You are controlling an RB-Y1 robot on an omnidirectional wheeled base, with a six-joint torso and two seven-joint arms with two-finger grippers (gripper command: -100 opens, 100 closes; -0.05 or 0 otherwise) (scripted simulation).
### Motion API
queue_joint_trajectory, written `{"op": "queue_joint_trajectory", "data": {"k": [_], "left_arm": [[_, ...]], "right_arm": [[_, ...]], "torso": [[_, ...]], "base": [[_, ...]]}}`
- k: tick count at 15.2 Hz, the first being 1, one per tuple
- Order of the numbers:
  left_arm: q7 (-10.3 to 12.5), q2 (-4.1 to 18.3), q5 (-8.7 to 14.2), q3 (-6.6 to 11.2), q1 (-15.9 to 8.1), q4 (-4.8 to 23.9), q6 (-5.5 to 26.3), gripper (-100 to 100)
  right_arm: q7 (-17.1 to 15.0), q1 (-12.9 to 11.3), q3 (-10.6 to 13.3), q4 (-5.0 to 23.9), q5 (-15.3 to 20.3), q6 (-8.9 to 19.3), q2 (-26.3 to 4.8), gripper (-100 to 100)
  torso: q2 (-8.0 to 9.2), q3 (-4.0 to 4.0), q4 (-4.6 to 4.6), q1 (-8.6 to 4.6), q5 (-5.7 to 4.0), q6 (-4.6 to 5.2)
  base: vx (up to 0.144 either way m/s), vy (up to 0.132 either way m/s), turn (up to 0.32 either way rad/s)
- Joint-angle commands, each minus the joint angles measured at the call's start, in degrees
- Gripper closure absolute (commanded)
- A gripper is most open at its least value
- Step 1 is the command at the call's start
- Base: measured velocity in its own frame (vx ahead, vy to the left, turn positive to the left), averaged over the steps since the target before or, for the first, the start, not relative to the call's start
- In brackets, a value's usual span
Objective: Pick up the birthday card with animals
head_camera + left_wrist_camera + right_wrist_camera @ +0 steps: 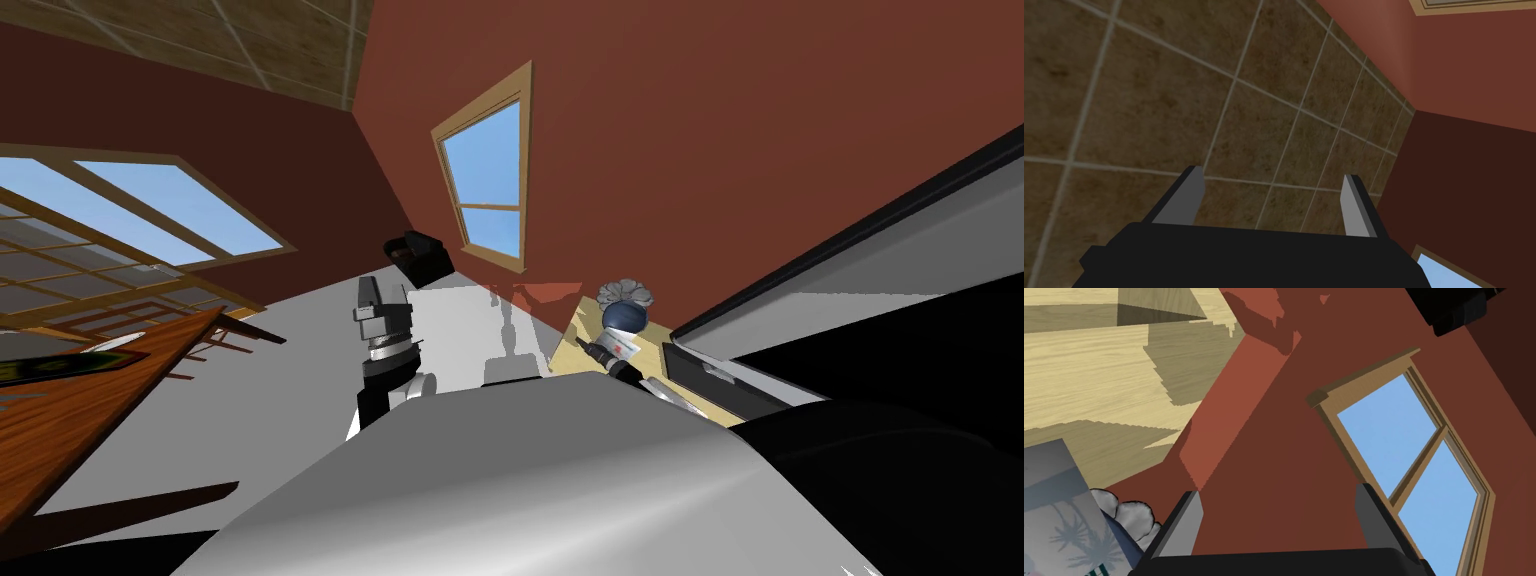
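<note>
A pale card [1055,503] printed with grey palm shapes and green lettering lies on the light wooden table [1084,383], off to the side of my right gripper [1278,490]. Whether it carries animals I cannot tell. Beside it is a blue round thing with a frilly grey-white top [1130,515], which the head view shows too [625,308]. My right gripper [590,348] hovers open over that table [572,335], empty and aimed at the red wall. The left gripper [368,295] is raised at mid-room, also open [1272,174] and empty.
A black flat object [722,380] lies on the light table at the right. A long white-grey body with a black edge [860,250] runs above it. A brown wooden table [90,400] stands at the left and a dark seat [420,255] by the far wall.
</note>
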Motion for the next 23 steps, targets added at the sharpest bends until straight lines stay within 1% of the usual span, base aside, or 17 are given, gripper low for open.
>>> {"op": "queue_joint_trajectory", "data": {"k": [1,3,4,6,7,8,9,10,13,14,15,18,19,20,21,22,23], "left_arm": [[0.00,0.00,0.00,0.00,0.00,0.00,0.00,0],[0.00,0.00,0.00,0.00,0.00,0.00,0.00,0],[0.00,0.00,0.00,0.00,0.00,0.00,0.00,0],[0.00,0.00,0.00,0.00,0.00,0.00,0.00,0],[0.00,0.00,0.00,0.00,0.00,0.00,0.00,0],[0.00,0.00,0.00,0.00,0.00,0.00,0.00,0],[0.00,0.00,0.00,0.00,0.00,0.00,0.00,0],[0.00,0.00,0.00,0.00,0.00,0.00,0.00,0],[0.00,0.00,0.00,0.00,0.00,0.00,0.00,0],[0.00,0.00,0.00,0.00,0.00,0.00,0.00,0],[0.00,0.00,0.00,0.00,0.00,0.00,0.00,0],[0.00,0.00,0.00,0.00,0.00,0.00,0.00,0],[0.00,0.00,0.00,0.00,0.00,0.00,0.00,0],[0.00,0.00,0.00,0.00,0.00,0.00,0.00,0],[0.00,0.00,0.00,0.00,0.00,0.00,0.00,0],[0.00,0.00,0.00,0.00,0.00,0.00,0.00,0],[0.00,0.00,0.00,0.00,0.00,0.00,0.00,0]], "right_arm": [[1.16,-0.13,0.15,2.86,0.83,0.32,-1.53,-100],[1.16,-0.13,0.15,3.44,0.83,0.32,-1.53,-100],[2.67,-0.21,0.40,5.07,1.99,0.77,-3.70,-100],[2.67,-0.21,0.40,6.92,1.99,0.77,-3.70,-100],[4.18,-0.29,0.65,8.65,3.15,1.20,-5.83,-100],[4.18,-0.29,0.65,10.37,3.15,1.20,-5.83,-100],[4.18,-0.29,0.65,10.37,3.15,1.20,-5.83,-100],[5.67,-0.37,0.92,11.81,4.30,1.62,-7.90,-100],[5.67,-0.37,0.92,13.79,4.30,1.62,-7.90,-100],[7.16,-0.47,1.19,15.47,5.43,2.03,-9.91,-100],[7.16,-0.47,1.19,15.96,5.43,2.03,-9.91,-100],[8.62,-0.57,1.47,20.44,6.55,2.42,-11.85,-100],[10.05,-0.68,1.76,23.31,7.64,2.78,-13.59,-100],[10.05,-0.68,1.76,23.65,7.64,2.78,-13.70,-100],[11.46,-0.80,2.05,26.30,8.71,3.13,-15.46,-100],[11.46,-0.80,2.05,26.76,8.71,3.13,-15.46,-100],[12.82,-0.92,2.35,28.84,9.74,3.44,-17.11,-100]], "torso": [[0.00,0.00,0.00,0.00,0.00,0.00],[0.01,0.01,0.00,0.03,0.01,0.03],[0.02,0.01,0.00,-0.04,-0.01,0.03],[-0.03,-0.01,-0.01,0.01,-0.01,0.01],[-0.02,-0.01,-0.01,-0.01,-0.01,0.03],[-0.04,-0.02,-0.01,0.01,0.00,0.00],[-0.04,-0.03,-0.01,0.05,0.01,0.02],[-0.02,-0.01,-0.01,0.04,0.01,0.02],[-0.02,-0.02,-0.01,0.05,0.01,0.03],[0.02,0.01,0.00,-0.05,-0.01,0.03],[0.00,0.00,0.00,-0.06,-0.01,0.00],[-0.02,-0.01,-0.01,-0.01,0.00,0.02],[-0.06,-0.03,-0.01,0.04,0.00,0.01],[-0.09,-0.05,-0.02,0.11,0.03,0.01],[-0.09,-0.06,-0.02,0.16,0.04,0.02],[-0.11,-0.06,-0.02,0.20,0.05,0.00],[-0.12,-0.07,-0.03,0.20,0.05,0.02]], "base": [[0.020,0.088,0.069],[0.018,0.055,0.003],[0.023,0.059,0.051],[0.031,0.068,0.047],[0.033,0.074,0.067],[0.035,0.087,0.066],[0.025,0.069,0.012],[0.032,0.084,0.052],[0.026,0.063,0.027],[0.024,0.045,0.053],[0.025,0.060,0.073],[0.035,0.068,0.051],[0.054,0.107,0.083],[0.050,0.110,0.068],[0.051,0.118,0.069],[0.057,0.105,0.064],[0.056,0.103,0.083]]}}
